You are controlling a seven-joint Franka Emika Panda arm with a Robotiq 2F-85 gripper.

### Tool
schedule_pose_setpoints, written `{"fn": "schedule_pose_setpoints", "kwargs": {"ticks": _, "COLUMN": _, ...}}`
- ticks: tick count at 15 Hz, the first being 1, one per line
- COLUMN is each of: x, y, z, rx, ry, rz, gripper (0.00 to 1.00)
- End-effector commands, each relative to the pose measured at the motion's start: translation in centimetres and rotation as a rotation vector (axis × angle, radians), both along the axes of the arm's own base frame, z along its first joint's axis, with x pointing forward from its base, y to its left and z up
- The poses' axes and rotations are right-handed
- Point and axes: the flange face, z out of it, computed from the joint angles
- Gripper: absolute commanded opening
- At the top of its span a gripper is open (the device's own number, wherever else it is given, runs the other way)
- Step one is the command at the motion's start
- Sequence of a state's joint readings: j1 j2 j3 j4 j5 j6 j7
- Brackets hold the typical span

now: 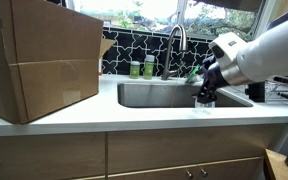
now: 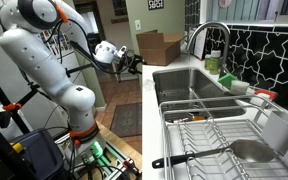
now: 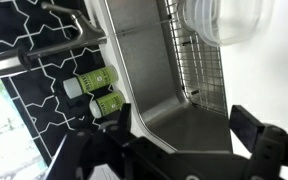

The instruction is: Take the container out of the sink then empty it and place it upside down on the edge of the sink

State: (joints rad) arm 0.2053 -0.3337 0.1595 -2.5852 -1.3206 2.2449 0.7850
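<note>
Above the front rim of the wide rectangular stainless-steel sink (image 1: pixel 149 95), at the end away from the big brown cardboard box (image 1: pixel 44 55), is where I've got the black gripper (image 1: pixel 205 93) hanging. Its fingers are spread as wide as they go with nothing between them. Both poke into the bottom of the wrist view with bare basin in the gap. The small translucent whitish plastic container (image 3: pixel 224 20) is at the top edge of the wrist view, well apart from the gripper. It looks like it's sitting on the white counter at the sink's front edge, but the frame cuts it off, so I can't say if it's upright. Two green bottles (image 3: pixel 96 92) stand on the white surface (image 1: pixel 104 115) behind the basin, just beside the tall curved steel faucet (image 1: pixel 176 40). In an exterior view the wire dish rack (image 2: pixel 224 135) sits in the foreground next to the sink.
</note>
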Motion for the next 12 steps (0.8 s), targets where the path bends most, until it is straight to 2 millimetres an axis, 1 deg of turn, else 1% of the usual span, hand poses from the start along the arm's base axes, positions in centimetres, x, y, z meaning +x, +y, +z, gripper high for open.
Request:
{"fn": "schedule_pose_setpoints", "kwargs": {"ticks": 1, "x": -0.8, "y": 0.1, "z": 3.4, "rx": 0.199, "ry": 0.011, "rz": -0.055, "gripper": 1.00}}
{"fn": "schedule_pose_setpoints", "kwargs": {"ticks": 4, "x": -1.0, "y": -0.8, "z": 5.8, "rx": 0.352, "ry": 0.029, "rz": -0.146, "gripper": 1.00}}
{"fn": "schedule_pose_setpoints", "kwargs": {"ticks": 6, "x": -1.2, "y": -1.6, "z": 6.8, "rx": 0.458, "ry": 0.036, "rz": -0.198, "gripper": 1.00}}
{"fn": "schedule_pose_setpoints", "kwargs": {"ticks": 7, "x": -1.3, "y": -1.6, "z": 7.2, "rx": 0.511, "ry": 0.025, "rz": -0.223, "gripper": 1.00}}
{"fn": "schedule_pose_setpoints", "kwargs": {"ticks": 8, "x": -0.7, "y": -0.9, "z": 6.5, "rx": 0.421, "ry": 0.028, "rz": -0.203, "gripper": 1.00}}
{"fn": "schedule_pose_setpoints", "kwargs": {"ticks": 10, "x": -0.8, "y": -1.2, "z": 7.3, "rx": 0.473, "ry": 0.019, "rz": -0.223, "gripper": 1.00}}
{"fn": "schedule_pose_setpoints", "kwargs": {"ticks": 12, "x": -0.9, "y": -1.3, "z": 7.4, "rx": 0.483, "ry": 0.017, "rz": -0.228, "gripper": 1.00}}
